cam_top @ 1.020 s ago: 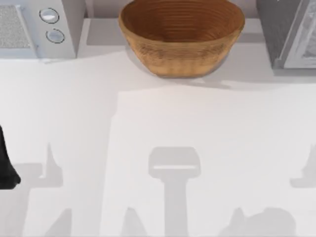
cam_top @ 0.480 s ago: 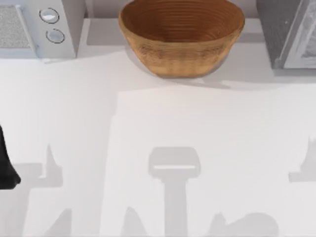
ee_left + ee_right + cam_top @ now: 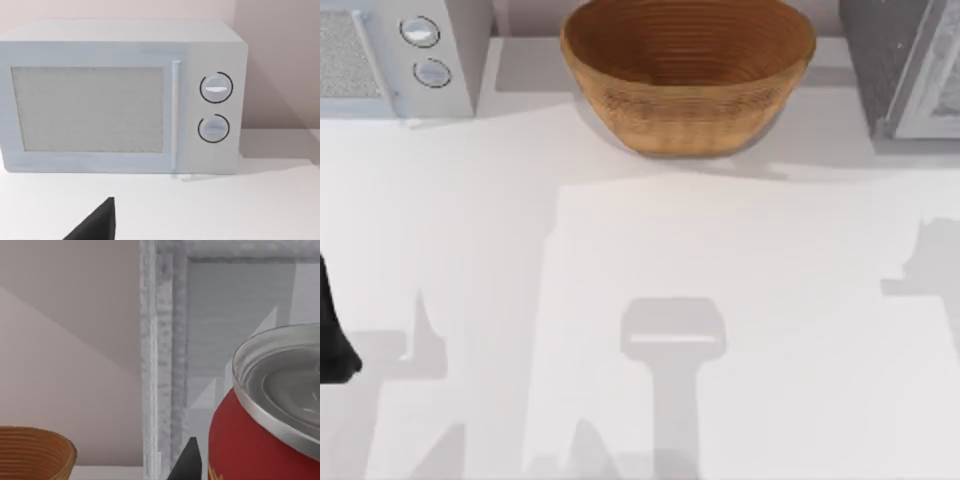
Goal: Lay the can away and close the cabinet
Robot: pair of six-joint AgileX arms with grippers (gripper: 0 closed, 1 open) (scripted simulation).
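The red can [image 3: 280, 390] with its silver top looms close in the right wrist view, with my right gripper [image 3: 260, 465] shut on it; one dark fingertip [image 3: 186, 460] shows beside the can. Just behind the can stands the cabinet's pale framed door [image 3: 160, 365], which hangs open. The grey speckled cabinet [image 3: 880, 60] sits at the table's far right corner. My left arm [image 3: 332, 335] is parked at the left edge. One of its fingertips [image 3: 97, 225] shows low in the left wrist view, set well to one side, with nothing held.
A large woven bowl [image 3: 688, 70] stands at the back middle, left of the cabinet. A white appliance with two round knobs [image 3: 395, 55] fills the back left corner. A shadow of the right arm [image 3: 925, 265] falls near the right edge.
The right arm's shadow has slid from the front right of the table up toward the cabinet. The left arm has not moved.
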